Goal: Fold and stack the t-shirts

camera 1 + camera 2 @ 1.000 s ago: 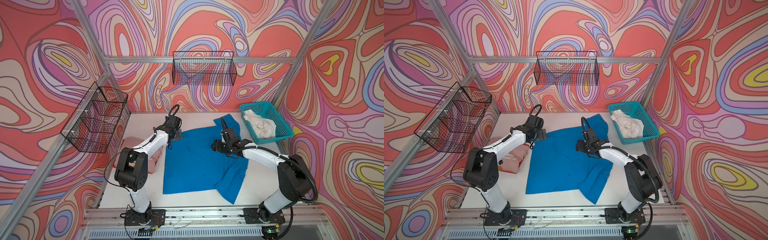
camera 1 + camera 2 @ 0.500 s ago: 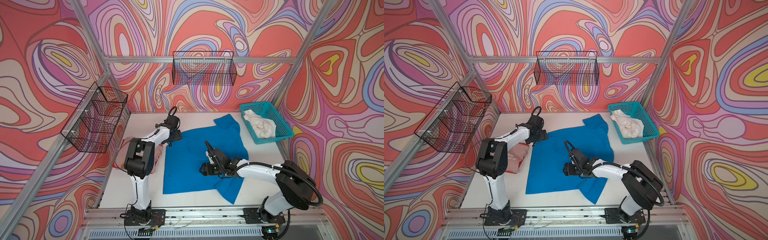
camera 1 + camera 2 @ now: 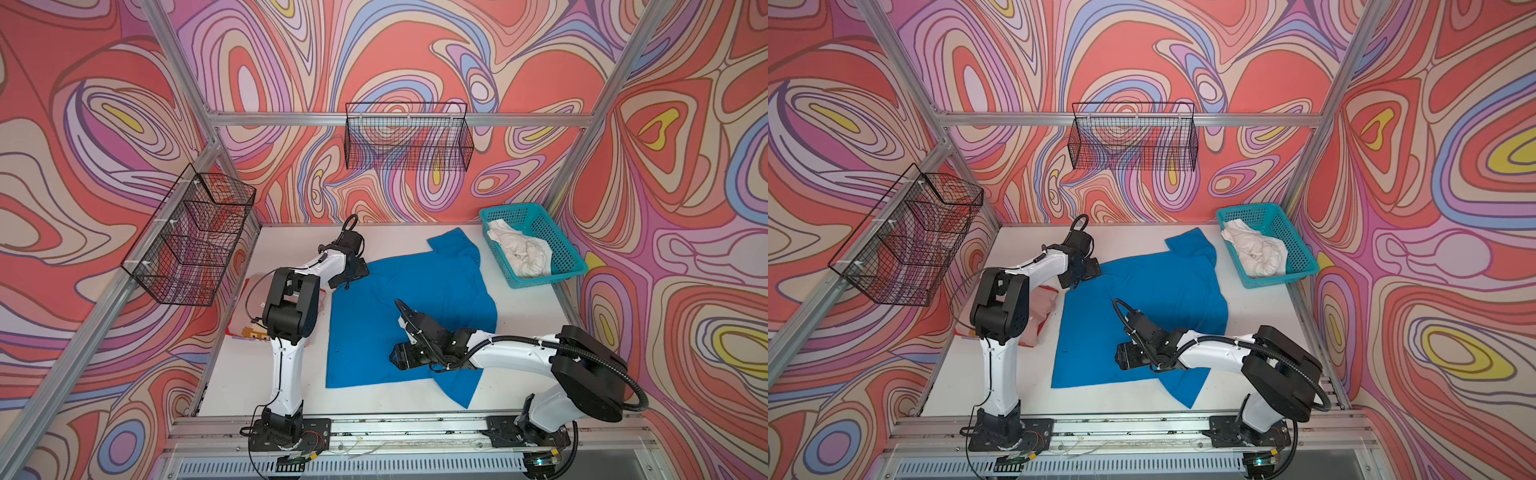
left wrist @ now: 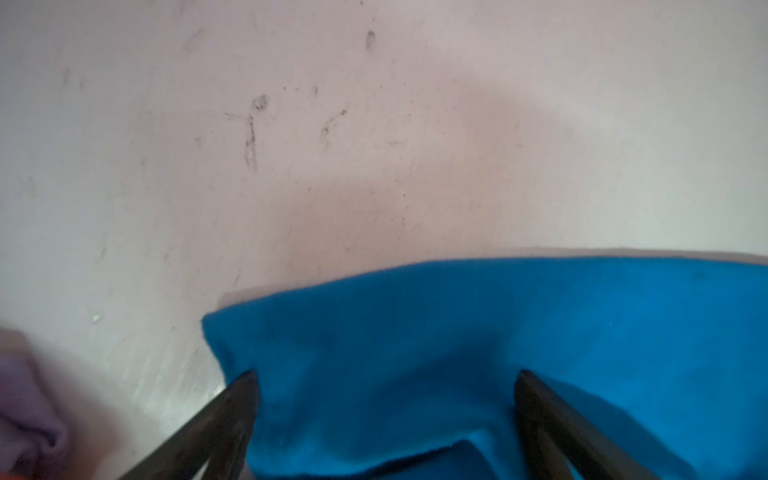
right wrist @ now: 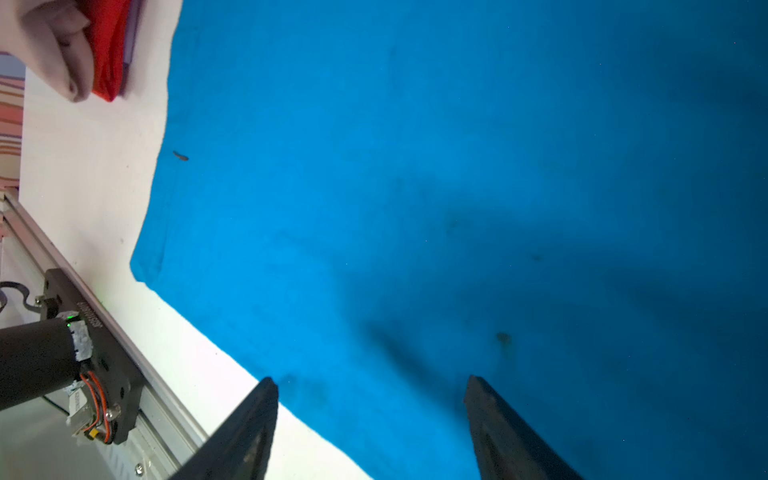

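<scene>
The teal plastic mesh basket (image 3: 561, 266) sits at the back right corner of the bench (image 3: 286, 245) and holds 1 crumpled off-white t-shirt (image 3: 519, 253), heaped toward its nearer end. 2 black wire baskets hang off the frame: a long one (image 3: 407, 141) on the back rail and a sectioned one (image 3: 191, 241) on the left rail; the wall pattern shows through the mesh of both.

That makes 3 baskets, more than 3 t-shirts and 2 arms in both top views. The blue t-shirt (image 3: 415, 299) lies spread flat across the middle of the bench, 1 sleeve pointing back toward the teal basket and 1 sleeve toward the front rail. The pink t-shirt (image 3: 1042, 307) lies folded on others at the left edge of the bench, partly hidden behind the left arm (image 3: 291, 307); in the right wrist view a red fold (image 5: 109, 54) shows against the pale cloth there.

The left jaws stand wide apart at the blue shirt's back left corner, and the left wrist view shows that corner (image 4: 291, 340) lying between the tips, not pinched. The right jaws also stand apart, low over the shirt's front part near its hem (image 5: 232, 332), clamped on nothing.
</scene>
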Available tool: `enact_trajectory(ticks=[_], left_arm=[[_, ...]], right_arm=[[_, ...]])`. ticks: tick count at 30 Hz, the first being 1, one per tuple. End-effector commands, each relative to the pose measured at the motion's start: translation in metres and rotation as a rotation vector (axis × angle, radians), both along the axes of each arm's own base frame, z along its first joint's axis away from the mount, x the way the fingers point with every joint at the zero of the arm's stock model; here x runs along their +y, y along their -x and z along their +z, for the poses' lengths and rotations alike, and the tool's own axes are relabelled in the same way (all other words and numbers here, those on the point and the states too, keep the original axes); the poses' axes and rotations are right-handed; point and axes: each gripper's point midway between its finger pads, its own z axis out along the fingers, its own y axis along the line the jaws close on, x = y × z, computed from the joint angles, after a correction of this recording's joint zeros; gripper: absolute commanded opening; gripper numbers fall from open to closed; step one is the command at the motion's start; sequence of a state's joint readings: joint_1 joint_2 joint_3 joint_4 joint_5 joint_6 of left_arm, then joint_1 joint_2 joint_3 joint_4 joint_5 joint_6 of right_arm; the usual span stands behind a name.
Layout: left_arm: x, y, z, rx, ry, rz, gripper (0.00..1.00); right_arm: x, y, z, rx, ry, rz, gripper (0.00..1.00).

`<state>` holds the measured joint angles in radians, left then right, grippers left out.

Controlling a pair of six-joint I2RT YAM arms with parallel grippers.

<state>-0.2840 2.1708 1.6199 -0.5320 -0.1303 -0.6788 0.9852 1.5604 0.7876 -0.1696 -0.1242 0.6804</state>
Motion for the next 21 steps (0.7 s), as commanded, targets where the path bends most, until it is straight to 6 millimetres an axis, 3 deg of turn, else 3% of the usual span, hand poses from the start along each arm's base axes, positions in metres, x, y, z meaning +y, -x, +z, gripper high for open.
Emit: enact_trajectory(ticks=[1, 8, 13, 21], left_arm=[[0.001, -0.003, -0.011, 0.027, 0.005, 0.027, 0.98], [0.008, -0.015, -0.025, 0.053, -0.019, 0.032, 0.98], [0.017, -0.029, -0.022, 0.046, -0.067, 0.019, 0.98], [0.032, -0.057, -0.008, 0.038, -0.151, -0.022, 0.99]], right_arm=[[0.007, 0.005, -0.002, -0.012, 0.017, 0.027, 0.75], [-0.004, 0.032, -0.031, 0.07, 0.074, 0.063, 0.75], [-0.017, 0.053, -0.046, 0.126, 0.119, 0.069, 0.76], [-0.038, 0.076, -0.041, 0.179, 0.117, 0.04, 0.76]])
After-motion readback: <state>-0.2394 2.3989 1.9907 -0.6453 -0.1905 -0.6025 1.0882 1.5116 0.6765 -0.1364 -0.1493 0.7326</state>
